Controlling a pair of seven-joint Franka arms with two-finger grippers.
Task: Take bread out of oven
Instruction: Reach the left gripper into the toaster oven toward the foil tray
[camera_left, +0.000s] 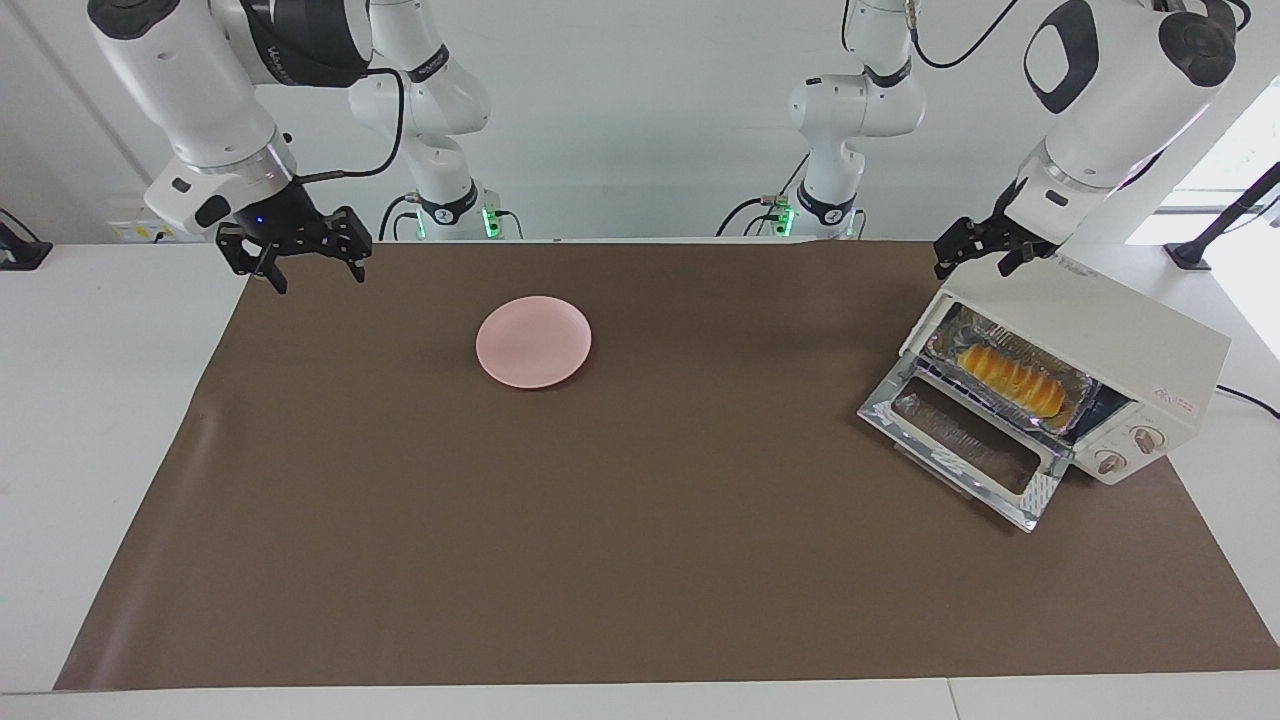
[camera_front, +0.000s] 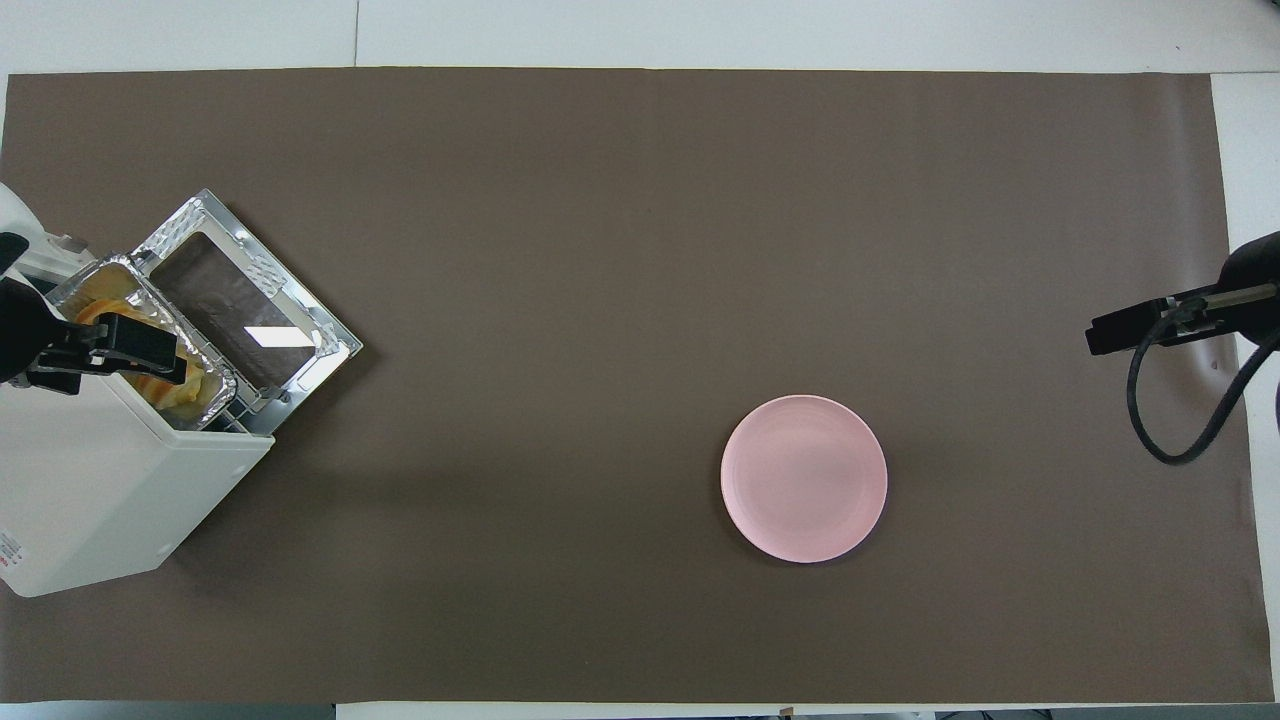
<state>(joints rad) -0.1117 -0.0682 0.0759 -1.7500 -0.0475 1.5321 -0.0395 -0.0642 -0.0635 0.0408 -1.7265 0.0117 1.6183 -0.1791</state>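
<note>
- Over the oven's top edge at the left arm's end of the table hangs the left gripper (camera_left: 983, 250), its fingers spread apart and holding nothing; seen from above it covers part of the foil tray.
- Just below it stands the cream-white toaster oven (camera_left: 1120, 340), turned at an angle, with its glass door (camera_left: 965, 440) dropped open flat onto the mat.
- Inside the oven, the bread (camera_left: 1012, 378), a golden ridged loaf, lies in a silver foil tray (camera_left: 1075, 412) that sits on the rack.
- At the right arm's end, the right gripper (camera_left: 296, 248) waits above the edge of the brown mat (camera_left: 640, 560), its fingers wide and empty.
- Between the two ends, a pink plate (camera_left: 533, 341) rests bare on the mat, well apart from the oven and nearer the right arm's end.
</note>
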